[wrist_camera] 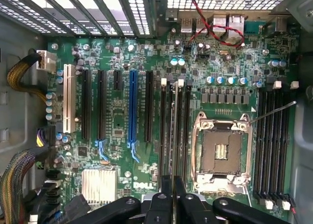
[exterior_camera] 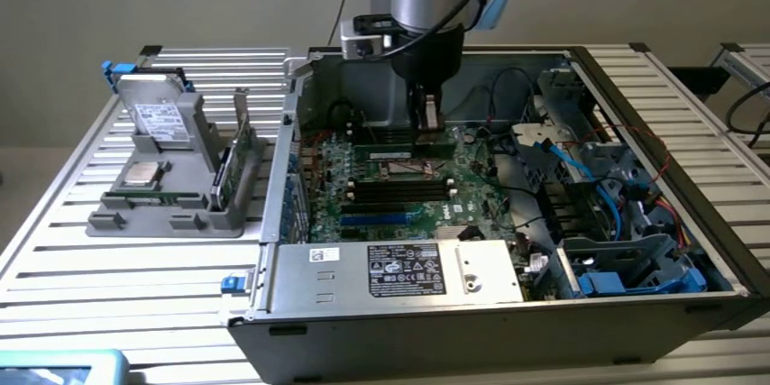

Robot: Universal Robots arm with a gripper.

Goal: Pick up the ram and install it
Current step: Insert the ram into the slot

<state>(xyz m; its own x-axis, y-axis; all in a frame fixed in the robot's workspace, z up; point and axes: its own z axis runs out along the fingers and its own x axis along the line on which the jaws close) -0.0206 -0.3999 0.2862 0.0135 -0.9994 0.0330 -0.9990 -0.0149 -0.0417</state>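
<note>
My gripper [exterior_camera: 426, 125] reaches down into the open computer case [exterior_camera: 673, 169], above the green motherboard [exterior_camera: 470, 188]. In the wrist view its black fingers [wrist_camera: 164, 199] are shut on the ram [wrist_camera: 174, 131]. The ram is seen edge-on as a thin grey line along the black memory slots [wrist_camera: 164, 126], beside the processor socket [wrist_camera: 221, 148]. Whether the ram touches a slot I cannot tell. The white slot clips [wrist_camera: 181, 82] show at the far end.
A grey holder [exterior_camera: 157, 218] stands outside the case on the exterior view's left. It carries a drive [exterior_camera: 159, 114], a square chip [exterior_camera: 144, 174] and a green board [exterior_camera: 247, 152]. Cables [exterior_camera: 565, 155], a power supply [exterior_camera: 398, 272] and blue drive bays [exterior_camera: 626, 268] crowd the case.
</note>
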